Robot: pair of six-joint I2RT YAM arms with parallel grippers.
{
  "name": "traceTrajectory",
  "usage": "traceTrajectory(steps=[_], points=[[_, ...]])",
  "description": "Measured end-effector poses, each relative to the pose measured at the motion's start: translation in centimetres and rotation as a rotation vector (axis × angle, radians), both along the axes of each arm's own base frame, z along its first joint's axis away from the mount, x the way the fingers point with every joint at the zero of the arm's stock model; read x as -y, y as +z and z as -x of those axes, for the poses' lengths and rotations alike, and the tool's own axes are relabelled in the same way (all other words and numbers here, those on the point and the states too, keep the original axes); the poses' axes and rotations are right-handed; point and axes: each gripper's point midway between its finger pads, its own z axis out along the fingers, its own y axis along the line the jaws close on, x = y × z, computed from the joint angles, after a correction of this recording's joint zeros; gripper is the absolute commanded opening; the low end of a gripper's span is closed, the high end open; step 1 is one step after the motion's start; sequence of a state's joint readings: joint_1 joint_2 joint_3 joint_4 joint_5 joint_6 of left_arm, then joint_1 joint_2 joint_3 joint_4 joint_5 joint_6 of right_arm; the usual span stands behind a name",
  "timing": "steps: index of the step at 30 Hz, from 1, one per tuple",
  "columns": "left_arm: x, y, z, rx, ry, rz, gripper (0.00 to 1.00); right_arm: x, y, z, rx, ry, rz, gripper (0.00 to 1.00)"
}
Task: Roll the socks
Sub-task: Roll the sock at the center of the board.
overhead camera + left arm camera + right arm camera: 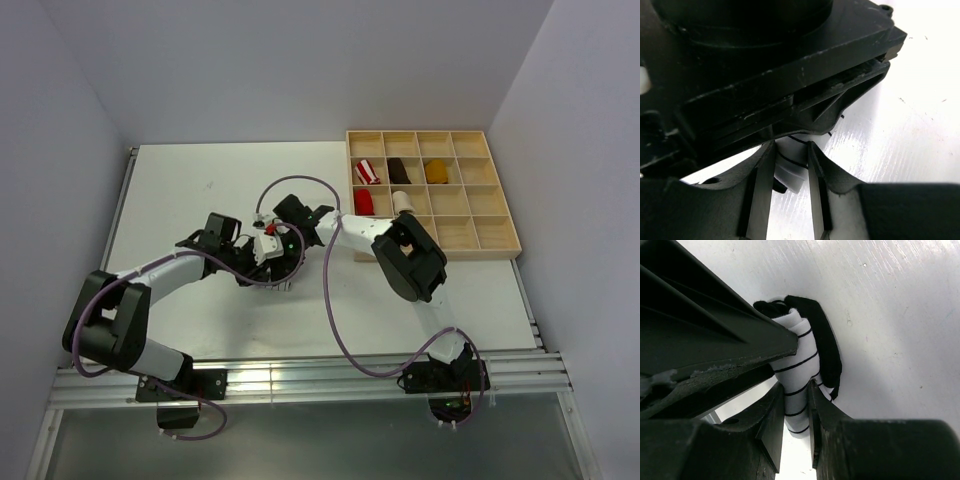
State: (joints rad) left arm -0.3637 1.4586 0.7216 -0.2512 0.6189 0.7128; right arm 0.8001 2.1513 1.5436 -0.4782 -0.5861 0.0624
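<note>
striped sock (801,347) lengthwise in right gripper (796,388), toe outward

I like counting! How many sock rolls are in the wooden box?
5: a striped roll, a brown roll and a yellow roll in the second row; a red roll and a cream roll in the third. The right arm may hide more.

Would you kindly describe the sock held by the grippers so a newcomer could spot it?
On the white table, left of the wooden tray, the left gripper and right gripper meet. Pinched between them is the striped sock: white with thin black stripes and a black end, unlike the red, brown and mustard bundles there.
</note>
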Motion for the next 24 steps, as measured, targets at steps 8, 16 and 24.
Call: traceTrajectory(steps=[8,16,24], points=[[-0.09,-0.42,-0.10,-0.032,0.024,0.011,0.24,-0.08,-0.06,-0.04,-0.005,-0.008,-0.009,0.22],[-0.40,-0.87,-0.34,-0.099,0.049,0.050,0.07,-0.13,-0.04,-0.14,0.000,-0.044,-0.027,0.32],[-0.57,-1.06,-0.71,-0.190,0.079,0.084,0.00,0.17,0.15,-0.66,0.000,-0.140,-0.067,0.39]])
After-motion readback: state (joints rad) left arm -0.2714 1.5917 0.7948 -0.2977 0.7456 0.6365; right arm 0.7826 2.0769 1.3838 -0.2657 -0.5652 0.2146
